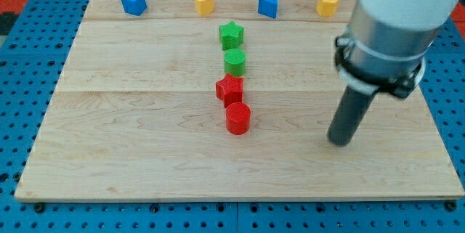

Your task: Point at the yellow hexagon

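The yellow hexagon [328, 3] sits at the bench's [145, 168] 1 o'clock corner, in a top row with a blue block [268, 6], a yellow block [204, 2] and a second blue block [133, 1] toward 9 o'clock from it. My tip [339, 141] rests on the bench well apart from the hexagon, at 6 o'clock of it, and at 3 o'clock of the red cylinder [237, 118]. The end effector is a plain rod with nothing to clench or release; a green star [231, 35], green cylinder [235, 62] and red star [229, 88] form a centre column running toward 12 o'clock from the red cylinder.
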